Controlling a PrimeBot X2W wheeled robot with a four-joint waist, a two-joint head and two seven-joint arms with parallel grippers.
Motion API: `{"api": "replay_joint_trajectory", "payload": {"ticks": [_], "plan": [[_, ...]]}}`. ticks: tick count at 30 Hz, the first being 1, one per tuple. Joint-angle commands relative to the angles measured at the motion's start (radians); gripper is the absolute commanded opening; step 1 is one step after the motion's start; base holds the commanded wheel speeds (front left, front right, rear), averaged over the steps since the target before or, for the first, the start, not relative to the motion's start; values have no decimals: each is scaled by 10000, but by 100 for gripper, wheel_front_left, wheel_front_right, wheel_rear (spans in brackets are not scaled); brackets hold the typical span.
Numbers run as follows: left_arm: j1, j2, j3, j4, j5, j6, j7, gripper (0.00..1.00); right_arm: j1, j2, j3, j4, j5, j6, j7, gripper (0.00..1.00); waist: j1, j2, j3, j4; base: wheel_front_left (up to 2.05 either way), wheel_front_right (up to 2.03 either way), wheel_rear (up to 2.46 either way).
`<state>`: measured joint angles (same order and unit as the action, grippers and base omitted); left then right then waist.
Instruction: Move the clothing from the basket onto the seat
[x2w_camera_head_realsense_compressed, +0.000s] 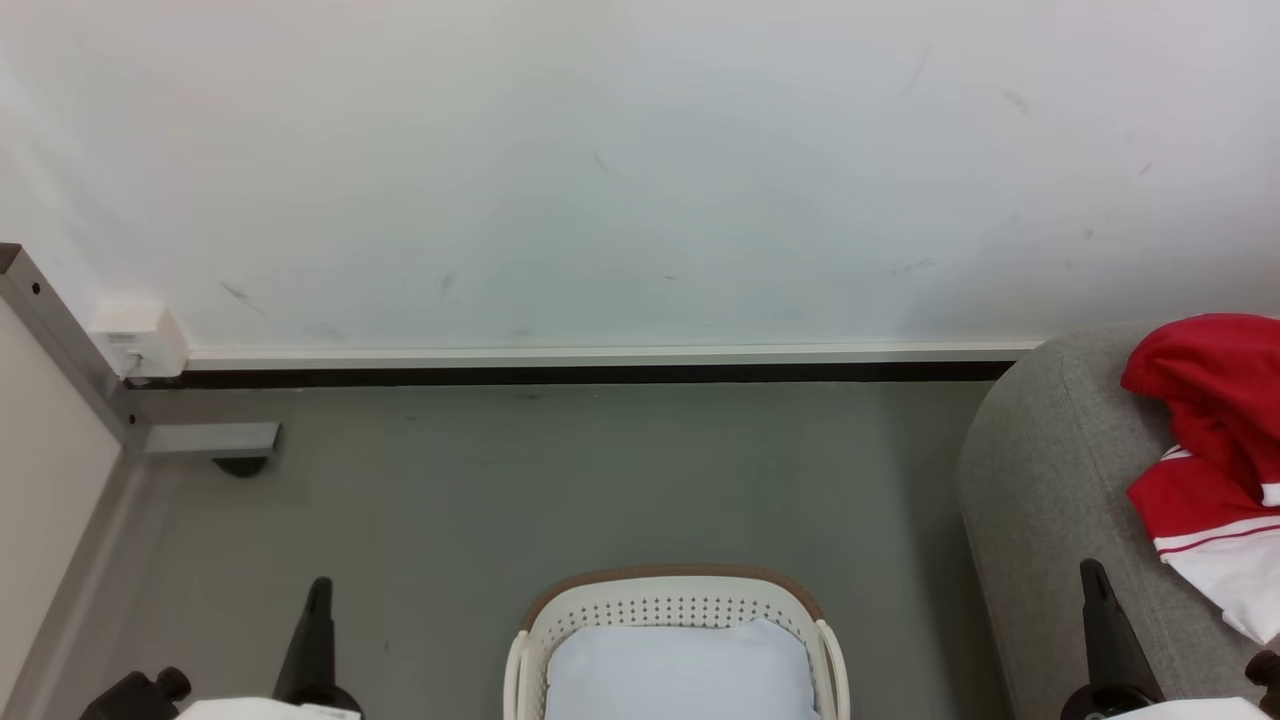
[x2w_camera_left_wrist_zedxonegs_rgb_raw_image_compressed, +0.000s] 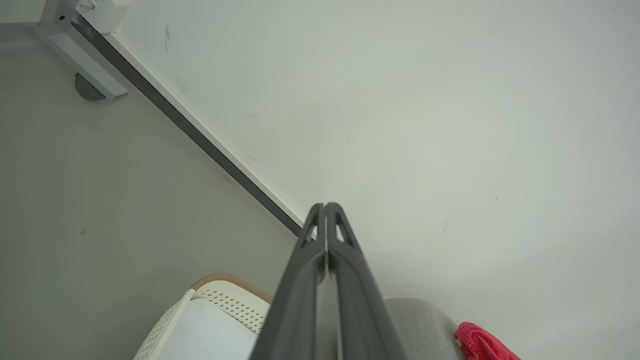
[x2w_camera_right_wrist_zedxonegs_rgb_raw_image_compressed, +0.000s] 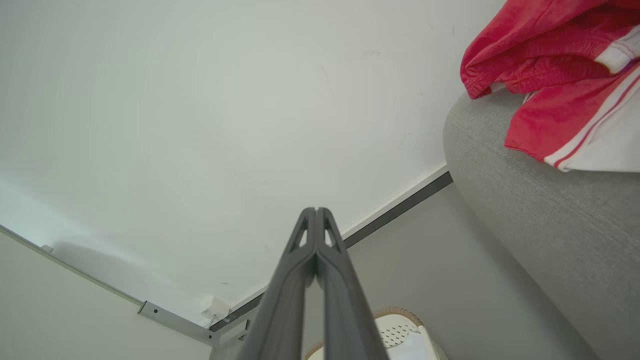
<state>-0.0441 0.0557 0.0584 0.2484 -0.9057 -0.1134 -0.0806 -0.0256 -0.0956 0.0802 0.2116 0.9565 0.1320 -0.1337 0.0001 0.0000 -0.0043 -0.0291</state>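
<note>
The red clothing (x2w_camera_head_realsense_compressed: 1215, 455) with white panels lies crumpled on the grey seat (x2w_camera_head_realsense_compressed: 1050, 480) at the right, and appears again as clothing (x2w_camera_right_wrist_zedxonegs_rgb_raw_image_compressed: 555, 80) on the seat (x2w_camera_right_wrist_zedxonegs_rgb_raw_image_compressed: 545, 215) and as a red scrap of clothing (x2w_camera_left_wrist_zedxonegs_rgb_raw_image_compressed: 480, 342). The cream basket (x2w_camera_head_realsense_compressed: 680, 610) with a brown rim stands on the floor at bottom centre, holding a pale blue-white pad (x2w_camera_head_realsense_compressed: 680, 670). My left gripper (x2w_camera_head_realsense_compressed: 318, 590) points up at the lower left, shut and empty, as the left gripper (x2w_camera_left_wrist_zedxonegs_rgb_raw_image_compressed: 325, 206) shows close up. My right gripper (x2w_camera_head_realsense_compressed: 1092, 572) is shut and empty beside the seat's front, fingertips pressed together (x2w_camera_right_wrist_zedxonegs_rgb_raw_image_compressed: 316, 210).
A white wall with a dark baseboard (x2w_camera_head_realsense_compressed: 600, 373) runs across the back. A metal frame post and foot (x2w_camera_head_realsense_compressed: 200, 440) with a white box (x2w_camera_head_realsense_compressed: 140, 340) stand at the left. Grey floor (x2w_camera_head_realsense_compressed: 560, 480) lies between the basket and the wall.
</note>
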Motion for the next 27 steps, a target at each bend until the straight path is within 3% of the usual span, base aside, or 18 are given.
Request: {"api": "replay_joint_trajectory", "payload": {"ticks": [1,27], "plan": [[-243,46,68,-147,-314,28,58,0,-281,-103,-68,-80,350,-8,30,0,0,0,1,4,0,0,0],[-437,15,276,-241,-3026,82,825,0,-546,-358,-211,52,3403,-13,532,0,0,0,12,96,0,0,0]]}}
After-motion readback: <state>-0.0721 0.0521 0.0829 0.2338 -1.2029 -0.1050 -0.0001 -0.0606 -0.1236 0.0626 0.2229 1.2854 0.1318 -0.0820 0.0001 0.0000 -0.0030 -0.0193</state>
